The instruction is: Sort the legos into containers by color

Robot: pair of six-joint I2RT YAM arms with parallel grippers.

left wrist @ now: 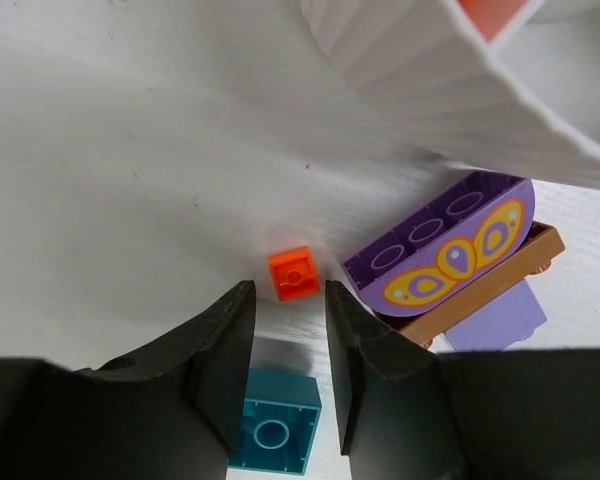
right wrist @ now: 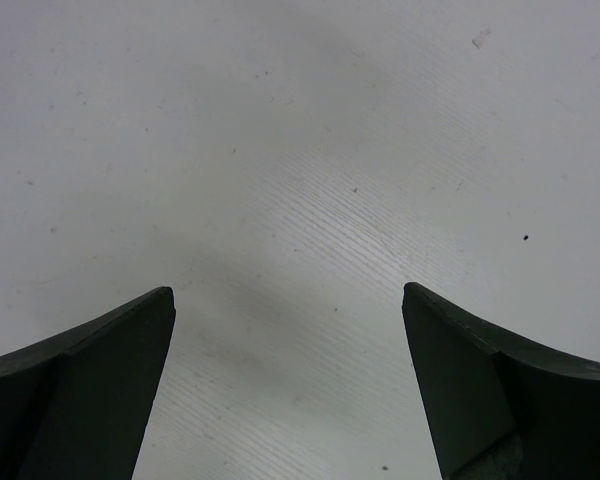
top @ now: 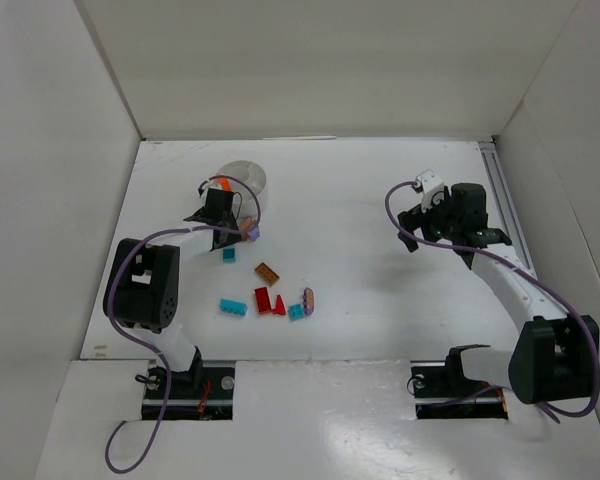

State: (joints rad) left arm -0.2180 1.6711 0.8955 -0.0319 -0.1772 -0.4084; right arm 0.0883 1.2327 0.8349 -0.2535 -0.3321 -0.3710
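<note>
The white dish (left wrist: 450, 90) shows at the top right of the left wrist view, with an orange piece (left wrist: 490, 15) inside it. My left gripper (left wrist: 288, 295) is open a narrow way and holds nothing. A tiny orange lego (left wrist: 293, 273) lies on the table just past its tips, and a teal brick (left wrist: 275, 435) lies under the jaws. To the right, a purple half-round butterfly piece (left wrist: 445, 245) rests on a brown plate (left wrist: 490, 285) against the dish. From above, the left gripper (top: 220, 215) is beside the dish (top: 245, 178). My right gripper (top: 415, 232) is wide open over bare table.
A loose group of legos lies in front of the left arm: a brown brick (top: 267, 271), a teal brick (top: 233, 307), a red piece (top: 267, 300), a small teal piece (top: 296, 311) and a purple-orange round piece (top: 308, 297). White walls enclose the table.
</note>
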